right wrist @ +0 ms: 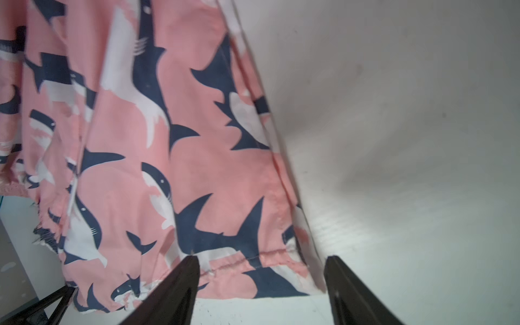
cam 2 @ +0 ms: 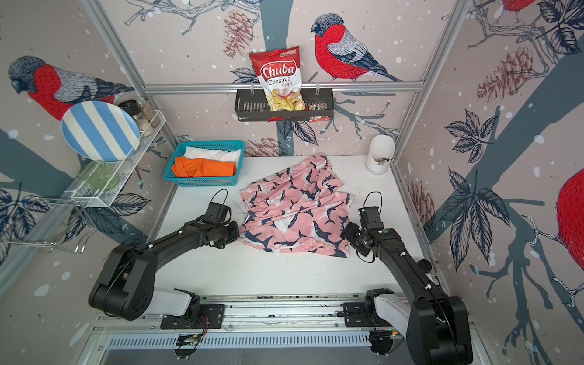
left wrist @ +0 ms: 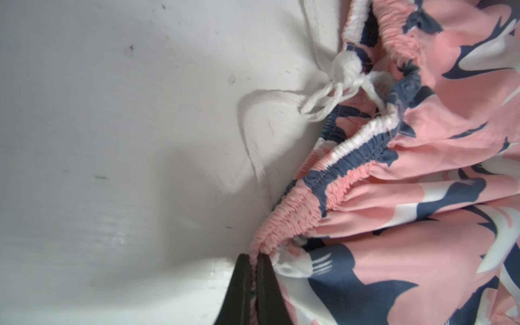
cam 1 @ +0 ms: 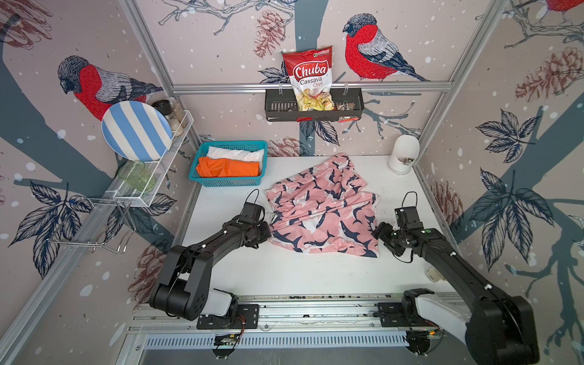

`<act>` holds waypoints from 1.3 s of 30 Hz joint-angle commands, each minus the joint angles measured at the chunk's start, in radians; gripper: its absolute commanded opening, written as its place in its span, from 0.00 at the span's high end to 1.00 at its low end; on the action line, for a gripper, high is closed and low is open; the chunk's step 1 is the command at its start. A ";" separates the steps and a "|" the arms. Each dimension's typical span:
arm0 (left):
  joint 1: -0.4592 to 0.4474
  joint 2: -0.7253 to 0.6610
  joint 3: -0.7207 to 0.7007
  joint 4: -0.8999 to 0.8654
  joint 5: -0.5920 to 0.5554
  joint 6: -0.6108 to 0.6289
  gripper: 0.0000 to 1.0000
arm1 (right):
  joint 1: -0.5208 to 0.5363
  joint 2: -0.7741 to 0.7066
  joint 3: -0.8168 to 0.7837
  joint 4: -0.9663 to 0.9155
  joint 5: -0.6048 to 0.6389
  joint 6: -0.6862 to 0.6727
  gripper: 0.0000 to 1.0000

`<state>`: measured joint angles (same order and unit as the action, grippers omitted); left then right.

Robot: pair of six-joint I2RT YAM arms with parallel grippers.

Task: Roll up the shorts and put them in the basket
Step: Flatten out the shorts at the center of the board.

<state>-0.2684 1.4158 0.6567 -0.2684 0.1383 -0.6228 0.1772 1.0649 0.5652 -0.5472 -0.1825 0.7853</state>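
Observation:
The pink shorts (cam 1: 322, 208) with navy-and-white sharks lie spread and rumpled mid-table in both top views (cam 2: 297, 208). My left gripper (cam 1: 270, 234) is shut on their elastic waistband at the left edge; the left wrist view shows the black jaws (left wrist: 254, 259) pinching the ruffled pink band, with the white drawstring (left wrist: 332, 98) loose beside it. My right gripper (cam 1: 376, 232) is open at the shorts' right side. In the right wrist view its fingers (right wrist: 180, 281) straddle the leg hem (right wrist: 253, 259) without touching. White shorts (cam 1: 235, 154) and orange shorts (cam 1: 227, 167) lie rolled in the teal basket (cam 1: 227, 183).
A white canister (cam 1: 403, 155) stands at the back right corner. A wire rack (cam 1: 151, 186) on the left wall holds a striped plate (cam 1: 136, 131) and a green glass. A black wall basket (cam 1: 278, 107) holds a chips bag (cam 1: 311, 79). The metal rail (cam 1: 316, 308) runs along the front.

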 commanded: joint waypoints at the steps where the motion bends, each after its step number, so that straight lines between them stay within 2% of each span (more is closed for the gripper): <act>1: 0.011 -0.008 -0.001 0.013 0.012 0.021 1.00 | 0.025 -0.003 -0.060 0.039 -0.070 0.124 0.34; 3: 0.011 -0.013 -0.004 0.014 0.016 0.019 1.00 | 0.042 0.015 -0.080 0.051 -0.056 0.133 0.37; 6: 0.012 -0.018 -0.006 0.017 0.022 0.014 1.00 | 0.046 0.041 -0.109 0.095 -0.089 0.129 0.49; 9: 0.011 -0.020 -0.007 0.016 0.026 0.012 1.00 | 0.045 0.052 -0.112 0.114 -0.096 0.130 0.68; 11: 0.013 -0.024 0.000 0.006 0.021 0.016 1.00 | 0.034 0.046 -0.098 0.103 -0.076 0.124 0.91; 13: 0.015 -0.035 0.006 -0.004 0.014 0.017 1.00 | 0.017 0.033 -0.075 0.093 -0.049 0.109 1.00; 20: 0.070 -0.134 0.022 -0.062 0.018 0.020 1.00 | -0.163 -0.058 0.056 0.006 0.136 -0.012 1.00; 22: 0.069 -0.154 0.028 -0.080 0.052 0.024 1.00 | -0.200 -0.084 0.078 0.017 0.107 -0.040 1.00; 27: 0.067 -0.255 0.098 -0.178 0.097 0.035 1.00 | -0.205 -0.195 0.164 0.077 0.025 -0.072 1.00; 30: 0.067 -0.325 0.232 -0.269 0.105 0.048 1.00 | -0.207 -0.277 0.268 0.166 -0.006 -0.069 1.00; 33: 0.068 -0.374 0.422 -0.365 0.123 0.066 1.00 | -0.207 -0.316 0.445 0.211 0.009 -0.089 1.00; 36: 0.067 -0.418 0.619 -0.420 0.172 0.074 1.00 | -0.206 -0.339 0.630 0.281 -0.006 -0.173 1.00; 39: 0.067 -0.440 0.821 -0.461 0.200 0.068 1.00 | -0.207 -0.346 0.806 0.333 0.042 -0.245 1.00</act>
<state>-0.2111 0.9905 1.3682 -0.6304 0.3496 -0.5770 -0.0254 0.7235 1.2713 -0.3462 -0.2474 0.6361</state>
